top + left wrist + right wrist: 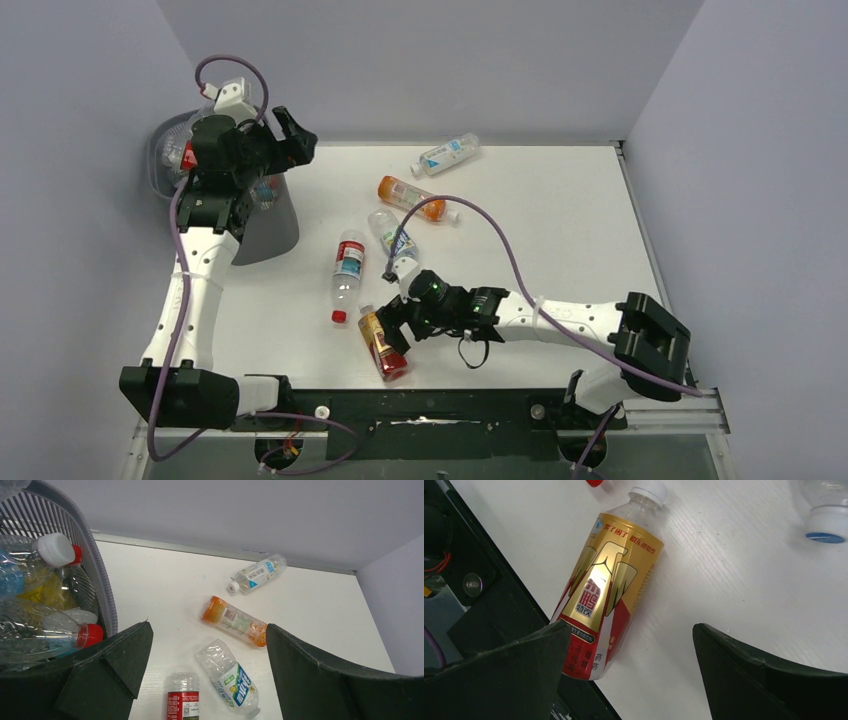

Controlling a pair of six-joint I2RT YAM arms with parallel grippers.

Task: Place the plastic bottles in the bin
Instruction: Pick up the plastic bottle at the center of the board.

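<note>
A white table sits boxed in by pale grey walls, and five plastic bottles lie scattered on their sides across its middle. In the upper left of the overhead view stands the bin, already holding several clear bottles with red and white caps. The left gripper hangs beside the bin's rim, jaws wide apart and holding nothing.

Low in the centre, the right gripper hovers with its jaws spread wide and empty. It is over the gold-and-red bottle, which lies slanted near the table's front edge, its base close to the black rail. In the wrist view one finger overlaps the bottle's red base, while the other stands well off over bare table.

This looks like the approach to a pick. To do it well, I'd centre the jaws across the labelled body, not the neck or base. I'd square them to the bottle's slant before descending, so the round side cannot roll away. The red-labelled bottle and the blue-labelled bottle lie near; keep the fingers off them.
</note>
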